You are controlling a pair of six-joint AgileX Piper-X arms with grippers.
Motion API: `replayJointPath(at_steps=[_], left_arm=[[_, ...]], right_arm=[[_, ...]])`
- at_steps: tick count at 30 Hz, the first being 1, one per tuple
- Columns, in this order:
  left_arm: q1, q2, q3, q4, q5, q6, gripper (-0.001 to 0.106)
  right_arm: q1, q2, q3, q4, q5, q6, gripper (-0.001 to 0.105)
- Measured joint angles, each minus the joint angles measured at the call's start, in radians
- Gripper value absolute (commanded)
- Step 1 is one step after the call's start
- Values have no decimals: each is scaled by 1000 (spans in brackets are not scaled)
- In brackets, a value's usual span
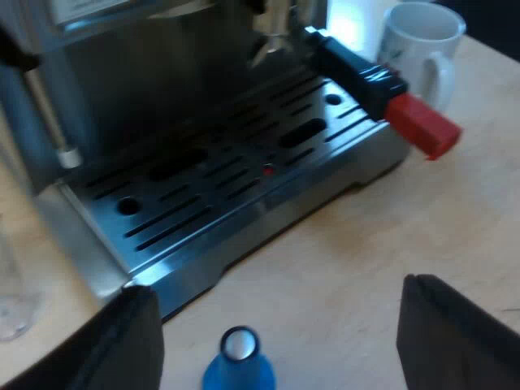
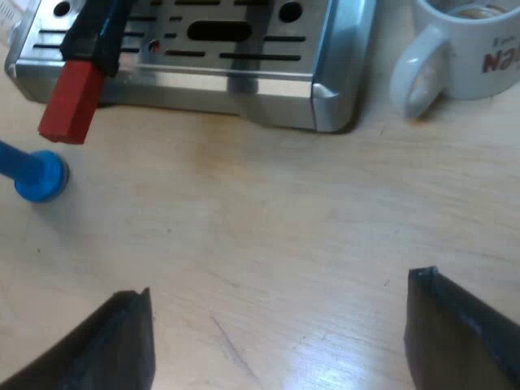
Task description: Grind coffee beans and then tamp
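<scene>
L pincer wide open, holds nothing, over tabletop. Blue tamper upright near it, just off espresso machine's drip tray. Holder handle locked into machine front, red end past tray edge. R pincer wide open, empty, above tabletop. Mug beside tray corner.

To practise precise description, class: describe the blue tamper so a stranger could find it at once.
Start at the machine, whose slotted metal tray sits on the wooden table. On the table before that tray, near the red handle end, sits the tamper. It is the only blue thing there.
</scene>
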Motion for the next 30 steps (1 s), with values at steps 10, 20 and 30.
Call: replayJointPath(at_steps=[10, 20, 30], left_arm=[[-16, 114, 4, -130, 133, 20, 63], [-16, 119, 80, -200, 179, 22, 63], [-16, 119, 135, -207, 187, 24, 63]], right_arm=[[322, 155, -35, -66, 190, 179, 66], [635, 308, -38, -249, 412, 371, 66], [689, 460, -47, -349, 438, 515, 66]])
